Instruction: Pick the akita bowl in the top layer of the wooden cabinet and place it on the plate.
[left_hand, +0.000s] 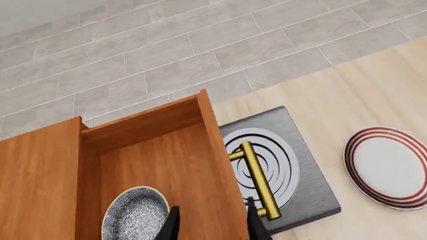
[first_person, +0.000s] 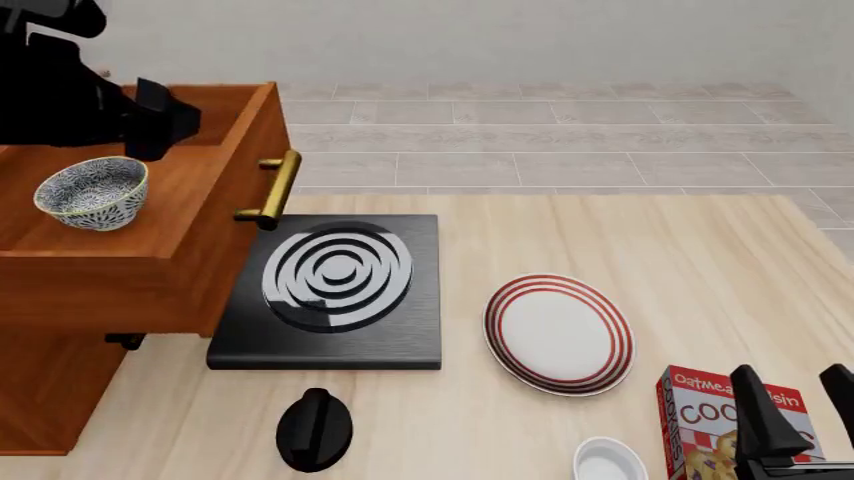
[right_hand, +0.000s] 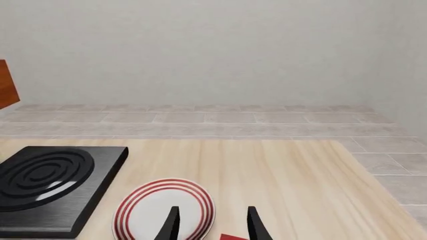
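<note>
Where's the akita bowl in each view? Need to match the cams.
Left wrist: akita bowl at the bottom edge, inside the open top drawer.
Front: far left, in that pulled-out drawer.
Right wrist: not in it.
Shared landmark: the red-ringed plate, in all three, right of the black stove in front.

left end effector (left_hand: 212, 224) fingers parted, right end effector (right_hand: 212, 224) fingers parted

akita bowl (first_person: 91, 192) in open top layer (first_person: 200, 230)
</note>
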